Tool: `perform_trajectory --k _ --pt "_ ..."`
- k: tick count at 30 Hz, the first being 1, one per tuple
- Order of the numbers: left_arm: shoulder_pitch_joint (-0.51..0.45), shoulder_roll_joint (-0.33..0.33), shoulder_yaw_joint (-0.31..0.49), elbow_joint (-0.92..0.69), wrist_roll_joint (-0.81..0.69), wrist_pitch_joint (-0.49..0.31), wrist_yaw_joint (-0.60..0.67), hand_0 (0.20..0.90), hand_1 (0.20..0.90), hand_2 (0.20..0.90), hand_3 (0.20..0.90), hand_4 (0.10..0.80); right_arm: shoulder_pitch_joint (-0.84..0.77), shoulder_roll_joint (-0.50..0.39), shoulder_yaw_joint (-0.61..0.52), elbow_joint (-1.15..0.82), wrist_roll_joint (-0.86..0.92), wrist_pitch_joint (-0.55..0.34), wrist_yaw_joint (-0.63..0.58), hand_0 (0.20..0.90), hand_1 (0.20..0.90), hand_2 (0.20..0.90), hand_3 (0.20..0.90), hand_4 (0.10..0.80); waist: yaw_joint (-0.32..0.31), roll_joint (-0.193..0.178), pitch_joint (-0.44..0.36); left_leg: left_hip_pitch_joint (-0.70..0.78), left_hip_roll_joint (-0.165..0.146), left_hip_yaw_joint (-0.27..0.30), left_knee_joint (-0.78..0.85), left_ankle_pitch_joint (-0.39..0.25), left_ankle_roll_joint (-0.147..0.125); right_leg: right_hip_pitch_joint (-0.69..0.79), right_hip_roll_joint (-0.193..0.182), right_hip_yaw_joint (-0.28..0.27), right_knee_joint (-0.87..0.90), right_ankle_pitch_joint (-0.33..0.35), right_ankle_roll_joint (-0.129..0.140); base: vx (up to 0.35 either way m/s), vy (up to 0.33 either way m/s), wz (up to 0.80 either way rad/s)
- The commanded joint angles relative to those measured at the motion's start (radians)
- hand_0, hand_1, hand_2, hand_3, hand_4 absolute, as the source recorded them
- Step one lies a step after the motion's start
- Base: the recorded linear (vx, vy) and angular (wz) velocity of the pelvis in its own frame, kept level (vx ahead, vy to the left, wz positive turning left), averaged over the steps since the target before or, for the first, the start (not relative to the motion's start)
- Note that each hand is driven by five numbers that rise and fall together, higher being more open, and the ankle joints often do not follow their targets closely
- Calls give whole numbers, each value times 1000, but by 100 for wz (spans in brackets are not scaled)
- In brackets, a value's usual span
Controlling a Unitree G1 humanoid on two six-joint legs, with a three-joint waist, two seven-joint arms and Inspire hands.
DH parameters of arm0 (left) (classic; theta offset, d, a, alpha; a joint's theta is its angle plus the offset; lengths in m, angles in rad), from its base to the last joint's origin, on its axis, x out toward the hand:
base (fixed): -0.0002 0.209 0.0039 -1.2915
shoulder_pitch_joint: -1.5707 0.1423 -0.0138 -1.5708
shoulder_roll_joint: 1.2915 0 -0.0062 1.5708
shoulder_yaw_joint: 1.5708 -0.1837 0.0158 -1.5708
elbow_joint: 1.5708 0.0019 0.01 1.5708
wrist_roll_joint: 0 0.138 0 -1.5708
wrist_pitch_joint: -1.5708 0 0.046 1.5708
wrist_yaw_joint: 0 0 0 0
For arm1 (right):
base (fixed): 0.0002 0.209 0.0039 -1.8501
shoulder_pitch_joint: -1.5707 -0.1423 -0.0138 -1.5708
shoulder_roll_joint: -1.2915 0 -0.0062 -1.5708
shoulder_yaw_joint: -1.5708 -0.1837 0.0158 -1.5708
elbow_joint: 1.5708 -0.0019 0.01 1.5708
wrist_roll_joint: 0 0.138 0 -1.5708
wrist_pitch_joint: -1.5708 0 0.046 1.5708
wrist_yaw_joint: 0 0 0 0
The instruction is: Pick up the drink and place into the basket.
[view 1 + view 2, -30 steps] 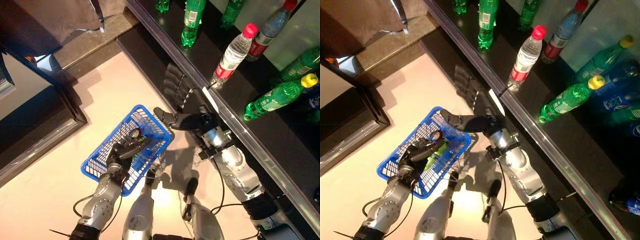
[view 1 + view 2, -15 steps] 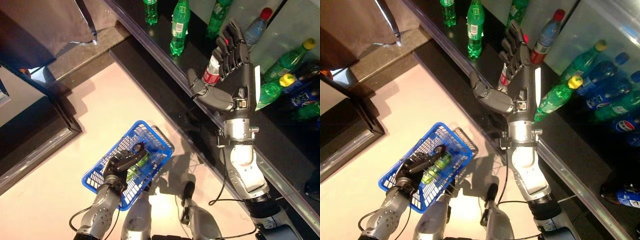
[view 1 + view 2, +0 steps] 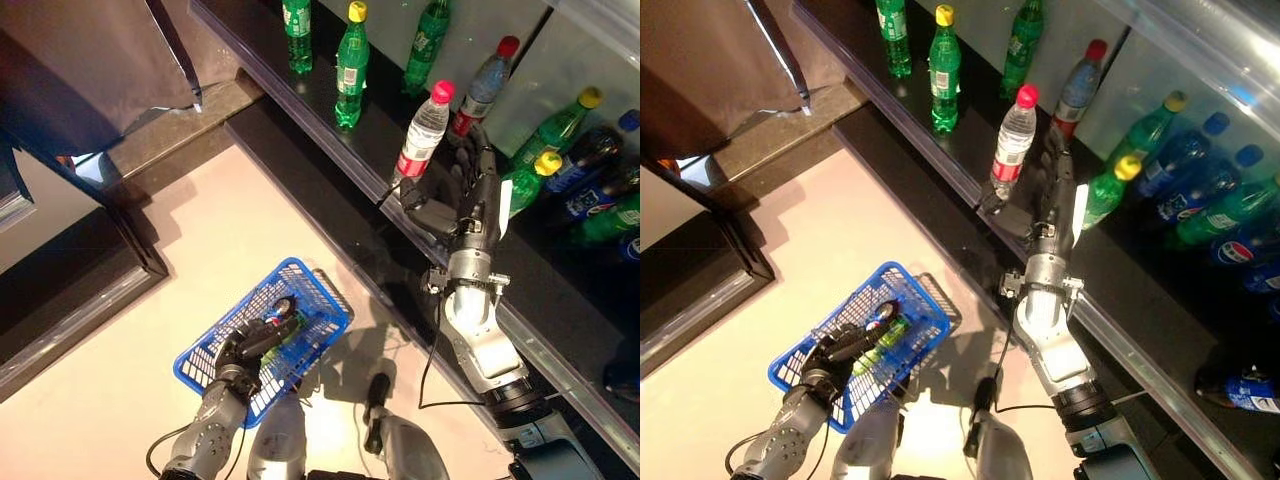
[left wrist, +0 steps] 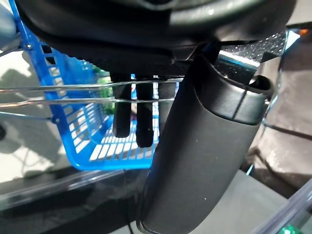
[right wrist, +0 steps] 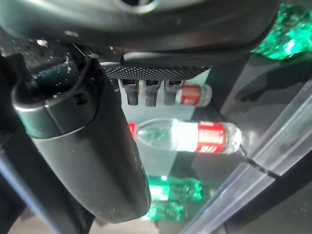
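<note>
Moved sideways since half a second ago, the right hand (image 3: 468, 205) rests open beside the clear water bottle (image 3: 421, 133) on the shelf (image 3: 330, 125); the left hand (image 3: 252, 342) grips the blue basket (image 3: 215, 345).

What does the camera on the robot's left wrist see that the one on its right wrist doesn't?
Only the left wrist view shows the blue plastic basket, its thin wire handle crossed by the left hand, whose fingers hook over it. Only the right wrist view shows the clear, red-labelled water bottle and green bottles, with the right hand open. Both show a dark thumb up close.
</note>
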Motion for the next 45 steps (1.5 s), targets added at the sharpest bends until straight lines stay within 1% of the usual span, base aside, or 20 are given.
perform_trajectory --k 1,2,5,12,16,22,25,31,38,41,45 --pt "-87 19 -2 -197 32 -204 -84 300 300 300 200 100 -128 -16 -36 -38 -64 -134 -112 900 900 900 900 800 3 24 -87 -87 -23 0 41 42 18 20 -30 23 78 -67 -6 -72 65 7" --pt "-101 24 -7 -201 27 -219 -84 300 300 300 200 100 -162 -15 -48 -37 -78 -137 -128 900 900 900 900 800 3 34 -61 -99 -33 -2 48 37 24 0 -38 28 79 -57 -2 -72 56 5" --pt "-114 31 -10 -212 19 -229 -77 300 300 300 200 100 -214 -11 -51 -40 -90 -125 -137 900 900 900 900 800 7 47 -30 -112 -48 -4 54 31 36 -23 -49 37 73 -40 5 -45 40 3" --pt "-114 39 -9 -232 14 -229 -93 300 300 300 200 100 -279 -4 -56 -43 -92 -111 -146 900 900 900 900 800 26 53 1 -147 -63 -4 57 23 50 -44 -58 45 44 -19 12 0 0 0" --pt "-120 44 -15 -234 17 -232 -101 300 300 300 200 100 -304 -1 -50 -40 -86 -106 -133 900 900 900 900 800 36 54 18 -169 -66 -8 62 24 53 -59 -60 41 42 -15 12 0 0 0" --pt "-124 50 -18 -231 37 -225 -103 300 300 300 200 100 -335 8 -36 -18 -76 -95 -138 900 900 900 900 800 52 38 19 -189 -67 -12 42 26 60 -86 -58 38 27 -5 14 8 -29 2" --pt "-133 58 -19 -230 36 -228 -102 300 300 300 200 100 -348 6 -37 -8 -69 -91 -165 900 900 900 900 800 56 31 19 -201 -67 -11 40 24 62 -101 -58 36 25 -1 16 0 -13 3" --pt "-151 66 -26 -237 41 -234 -86 300 300 300 200 100 -381 3 -65 48 -27 -76 -271 900 900 900 900 800 58 25 19 -240 -64 -3 41 24 65 -144 -59 36 27 10 22 1 -2 1" --pt "-167 66 -40 -233 38 -250 -63 300 300 300 200 100 -439 -8 -91 118 16 -88 -333 900 900 900 900 800 60 32 19 -269 -67 -2 18 31 72 -186 -60 43 18 24 29 0 3 1" --pt "-177 71 -47 -230 27 -258 -59 300 300 300 200 100 -480 -24 -91 141 38 -83 -331 900 900 900 900 800 63 34 19 -284 -70 -1 15 32 74 -202 -62 42 17 27 31 0 0 0" --pt "-185 72 -50 -228 23 -254 -60 300 300 300 200 100 -525 -43 -81 192 61 -80 -292 900 900 900 900 800 69 37 19 -292 -72 -4 18 31 73 -214 -65 42 21 29 34 8 3 0"
